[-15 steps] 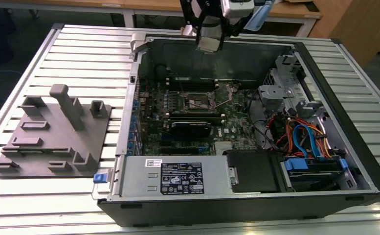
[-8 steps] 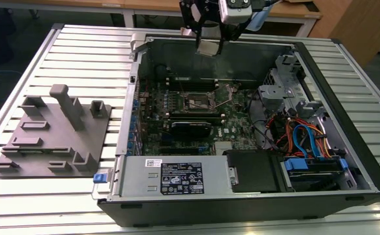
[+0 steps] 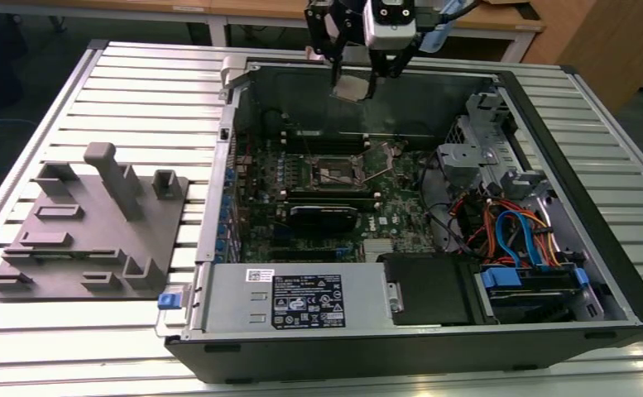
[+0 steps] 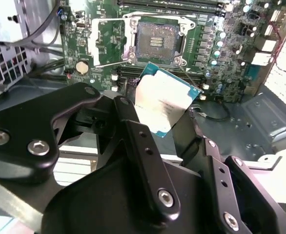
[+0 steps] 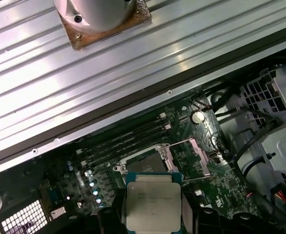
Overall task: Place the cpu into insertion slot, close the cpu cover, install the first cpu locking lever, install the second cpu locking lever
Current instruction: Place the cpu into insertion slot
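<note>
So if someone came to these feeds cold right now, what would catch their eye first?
The cpu, pinched in the gripper and hanging in the air above the open computer case. Below it on the green motherboard the insertion slot lies bare, its cpu cover swung open beside it. On the exterior view's left a grey moulded fixture sits on the slatted table.

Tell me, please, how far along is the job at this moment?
Done: the cpu is picked up; the gripper holds it in the air over the open case. In hand: the cpu hangs above the board, not yet in the slot, which is bare. Left: seating the cpu, closing the cover, which stands swung open beside the slot, and both locking steps.
</note>
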Controlling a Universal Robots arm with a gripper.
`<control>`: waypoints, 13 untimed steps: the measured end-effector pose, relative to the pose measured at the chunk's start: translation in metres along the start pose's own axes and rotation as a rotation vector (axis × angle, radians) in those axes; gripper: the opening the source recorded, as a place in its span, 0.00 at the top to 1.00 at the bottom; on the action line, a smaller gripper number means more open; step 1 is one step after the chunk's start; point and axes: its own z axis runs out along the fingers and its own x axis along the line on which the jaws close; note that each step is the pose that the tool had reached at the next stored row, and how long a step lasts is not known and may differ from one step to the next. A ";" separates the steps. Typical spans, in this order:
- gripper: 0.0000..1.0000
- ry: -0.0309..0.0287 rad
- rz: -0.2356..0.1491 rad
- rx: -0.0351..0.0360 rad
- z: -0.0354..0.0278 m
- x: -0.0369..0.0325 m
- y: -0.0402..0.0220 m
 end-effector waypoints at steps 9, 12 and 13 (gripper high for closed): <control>0.46 -0.0116 0.119 0.0020 0.0093 -0.0001 -0.0010; 0.46 -0.0162 0.173 0.0014 0.0120 -0.0001 -0.0012; 0.46 -0.0177 0.190 0.0013 0.0129 -0.0002 -0.0013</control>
